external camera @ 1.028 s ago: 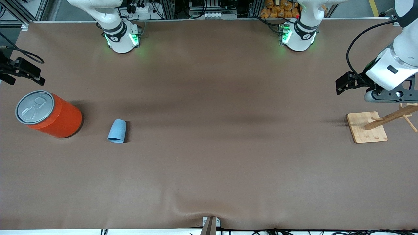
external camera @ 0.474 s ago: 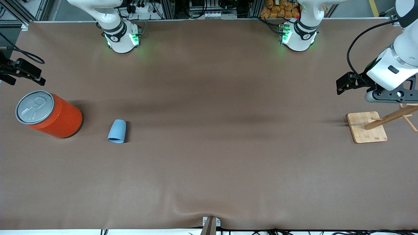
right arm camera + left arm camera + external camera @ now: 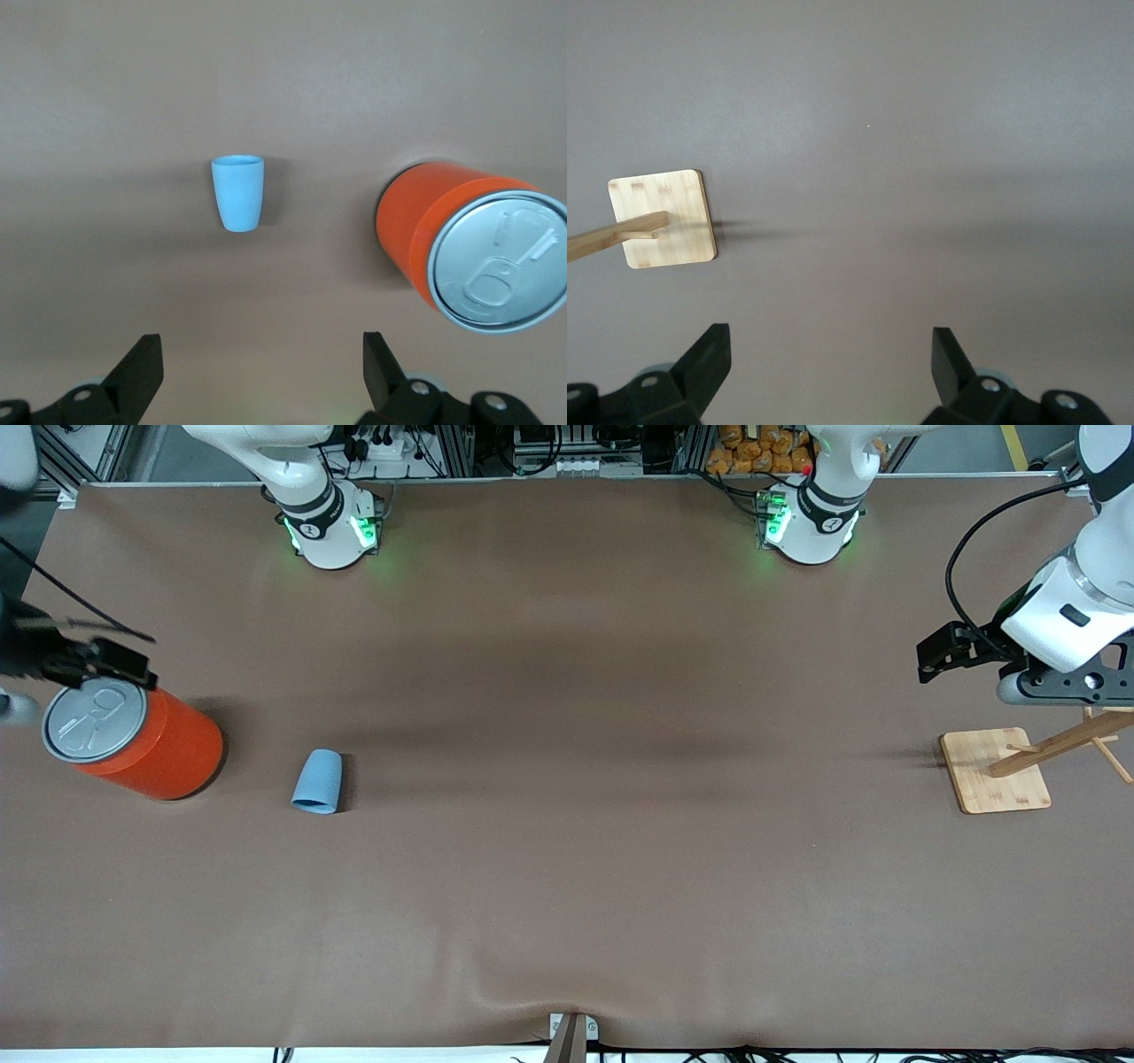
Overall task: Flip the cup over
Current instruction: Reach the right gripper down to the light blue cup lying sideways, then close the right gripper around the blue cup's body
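The cup (image 3: pixel 317 781) lies on its side on the table (image 3: pixel 567 850), toward the right arm's end, about midway between the edge by the arm bases and the camera-side edge. The can (image 3: pixel 133 737) stands beside it, closer to that end's edge, apart from the cup. A wooden stand (image 3: pixel 995 770) sits near the edge at the left arm's end.

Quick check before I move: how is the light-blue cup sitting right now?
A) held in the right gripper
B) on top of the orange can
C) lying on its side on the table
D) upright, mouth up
C: the cup lies on its side on the table beside the orange can, with no gripper touching it.
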Available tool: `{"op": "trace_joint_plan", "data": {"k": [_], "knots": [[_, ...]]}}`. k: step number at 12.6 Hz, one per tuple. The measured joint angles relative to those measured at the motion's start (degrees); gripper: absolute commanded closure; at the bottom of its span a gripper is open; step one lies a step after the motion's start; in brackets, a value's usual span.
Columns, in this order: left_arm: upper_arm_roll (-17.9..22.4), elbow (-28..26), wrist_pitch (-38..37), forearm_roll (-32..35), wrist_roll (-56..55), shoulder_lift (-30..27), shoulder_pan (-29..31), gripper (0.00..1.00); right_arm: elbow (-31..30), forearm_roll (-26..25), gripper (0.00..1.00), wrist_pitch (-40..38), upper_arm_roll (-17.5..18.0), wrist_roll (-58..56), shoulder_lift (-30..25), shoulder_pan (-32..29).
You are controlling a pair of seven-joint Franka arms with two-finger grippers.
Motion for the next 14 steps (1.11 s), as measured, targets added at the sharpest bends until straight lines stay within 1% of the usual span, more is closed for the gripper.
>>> {"op": "trace_joint_plan", "data": {"k": [3,6,9,10,12,14], "knots": [[0.1,0.0,0.0,0.0,0.0,0.0,0.0,0.00,0.0,0.0,0.00,1.0,-0.1,-0.1,6.3,-0.1],[0.2,0.0,0.0,0.0,0.0,0.1,0.0,0.00,0.0,0.0,0.00,4.9,0.1,-0.2,12.8,-0.1],[0.2,0.0,0.0,0.0,0.0,0.1,0.0,0.00,-0.4,0.2,0.00,7.8,0.4,-0.4,16.7,0.3],[0.2,0.0,0.0,0.0,0.0,0.1,0.0,0.00,-1.7,0.3,0.00,10.7,0.7,-0.4,17.6,1.1],[0.2,0.0,0.0,0.0,0.0,0.1,0.1,0.00,-7.6,0.3,0.00,20.7,1.1,-0.4,18.5,3.3],[0.2,0.0,0.0,0.0,0.0,0.2,0.1,0.00,-12.7,0.3,0.00,27.8,1.4,-0.4,18.9,4.3]]}}
